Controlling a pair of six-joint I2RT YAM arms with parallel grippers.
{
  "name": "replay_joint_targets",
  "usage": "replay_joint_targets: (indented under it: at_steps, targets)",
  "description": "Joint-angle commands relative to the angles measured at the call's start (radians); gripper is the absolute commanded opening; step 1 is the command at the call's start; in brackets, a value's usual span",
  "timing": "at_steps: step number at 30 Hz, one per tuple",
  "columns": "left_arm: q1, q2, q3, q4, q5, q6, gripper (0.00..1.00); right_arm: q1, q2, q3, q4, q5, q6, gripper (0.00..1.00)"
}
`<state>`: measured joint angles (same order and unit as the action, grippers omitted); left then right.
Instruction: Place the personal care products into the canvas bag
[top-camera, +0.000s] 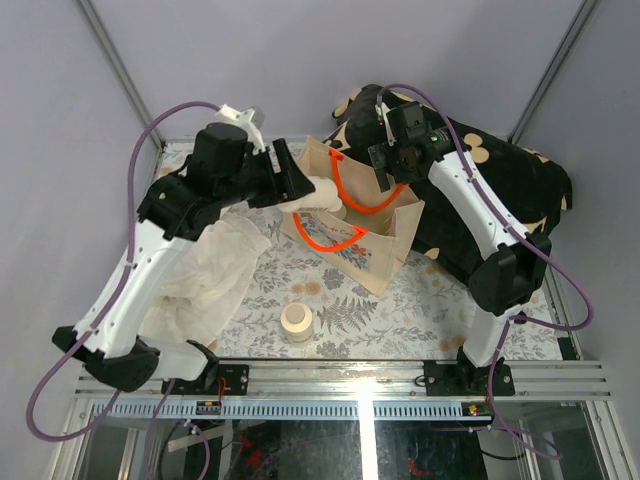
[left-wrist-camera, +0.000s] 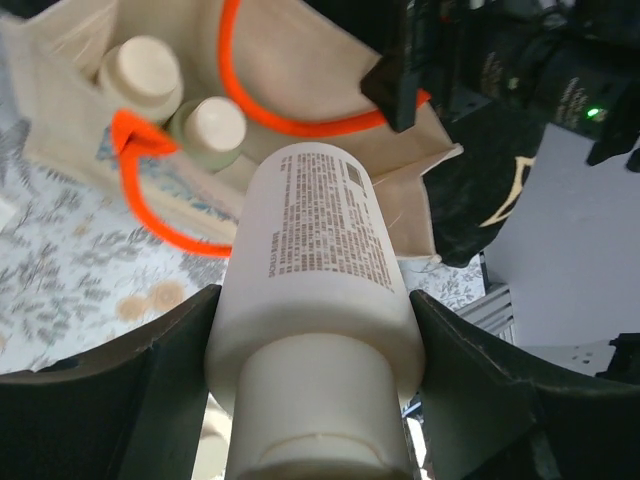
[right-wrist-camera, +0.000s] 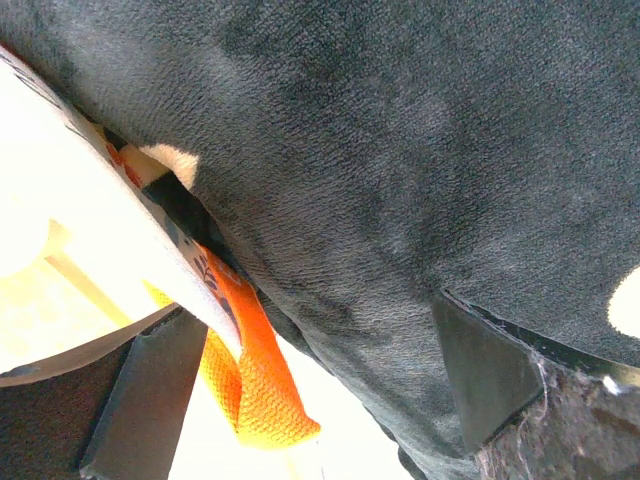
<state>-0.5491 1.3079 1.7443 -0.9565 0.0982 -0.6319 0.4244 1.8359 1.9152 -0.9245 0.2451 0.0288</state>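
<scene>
My left gripper (top-camera: 303, 190) is shut on a cream bottle (top-camera: 322, 193) and holds it on its side over the left rim of the canvas bag (top-camera: 385, 245). In the left wrist view the bottle (left-wrist-camera: 320, 240) fills the space between my fingers, cap toward the camera. Two more bottles (left-wrist-camera: 150, 68) (left-wrist-camera: 215, 125) stand inside the bag (left-wrist-camera: 300, 70). A fourth bottle (top-camera: 297, 322) stands on the table in front of the bag. My right gripper (top-camera: 392, 163) is open at the bag's far rim; the bag's edge and an orange handle (right-wrist-camera: 245, 385) lie by its left finger.
A crumpled white plastic bag (top-camera: 215, 270) lies left of the canvas bag, under my left arm. A black cloth with tan marks (top-camera: 505, 190) is heaped at the back right and fills the right wrist view (right-wrist-camera: 400, 150). The table has a floral cover (top-camera: 400, 310).
</scene>
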Motion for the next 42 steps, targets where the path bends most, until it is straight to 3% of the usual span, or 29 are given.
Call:
replay_joint_targets:
  at_steps: [1, 8, 16, 20, 25, 30, 42]
  targets:
    - [0.002, 0.081, 0.128, 0.274, 0.133, 0.073, 0.00, -0.002, -0.008, 0.048, 0.006, 0.015, -0.021, 0.99]
    - [0.002, 0.262, 0.190, 0.394, 0.234, 0.114, 0.00, -0.002, -0.029, 0.067, -0.003, 0.034, -0.018, 1.00]
    - [-0.003, 0.412, 0.202, 0.380, 0.251, 0.191, 0.00, -0.003, -0.073, 0.131, -0.007, 0.031, 0.016, 0.99]
    - [-0.027, 0.484, 0.248, 0.313, 0.238, 0.243, 0.00, -0.003, -0.092, 0.122, -0.019, 0.091, 0.018, 0.99]
    - [-0.077, 0.602, 0.422, 0.163, 0.238, 0.314, 0.00, -0.005, -0.110, 0.085, -0.016, 0.133, 0.019, 0.99]
    - [-0.118, 0.699, 0.552, -0.006, 0.101, 0.374, 0.00, -0.018, -0.131, 0.073, -0.010, 0.164, 0.039, 0.99]
    - [-0.123, 0.671, 0.345, -0.066, -0.100, 0.392, 0.00, -0.044, -0.220, 0.070, 0.023, 0.254, 0.089, 0.99]
